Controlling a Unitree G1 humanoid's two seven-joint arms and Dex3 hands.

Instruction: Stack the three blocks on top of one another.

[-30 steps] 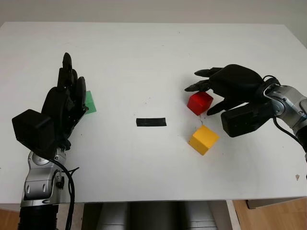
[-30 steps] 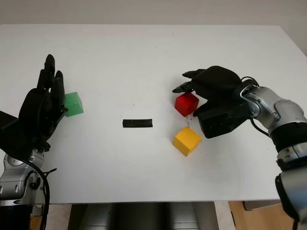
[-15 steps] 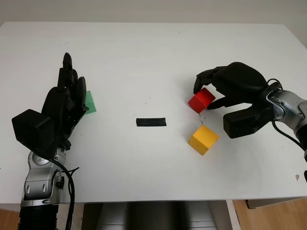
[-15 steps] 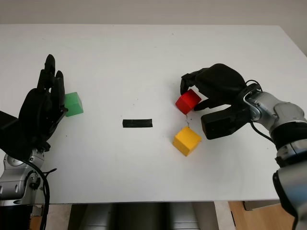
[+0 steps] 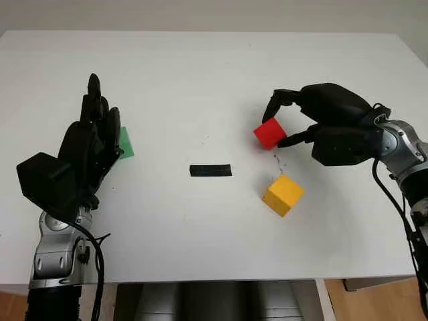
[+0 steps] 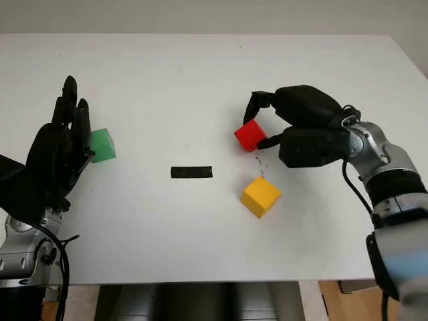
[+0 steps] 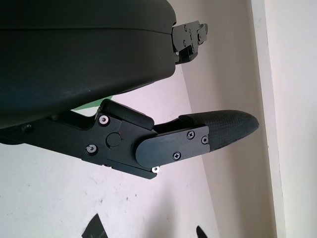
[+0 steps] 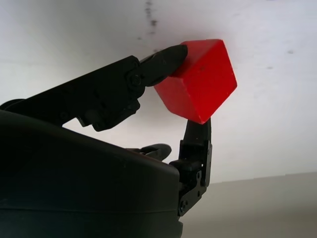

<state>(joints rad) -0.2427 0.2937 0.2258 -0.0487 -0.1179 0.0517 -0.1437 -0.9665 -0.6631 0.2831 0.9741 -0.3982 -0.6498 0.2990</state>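
My right hand (image 5: 281, 127) is shut on the red block (image 5: 269, 133), pinching it between fingertips and thumb and holding it tilted a little above the table, right of centre. The wrist view shows the same red block (image 8: 198, 82) clamped between two black fingers (image 8: 163, 62). The yellow block (image 5: 283, 194) lies on the table just nearer to me than the red one, apart from the hand. At the left, the green block (image 6: 101, 145) sits on the table beside my left hand (image 5: 90, 144), which is open and partly hides it.
A short strip of black tape (image 5: 210, 170) lies on the white table (image 5: 200, 73) between the two hands. The table's near edge (image 5: 221, 279) runs along the bottom, with floor beyond it.
My right hand closed on the red block, tipped it and lifted it off the table, shifting slightly left. The yellow and green blocks and my left hand stayed put.
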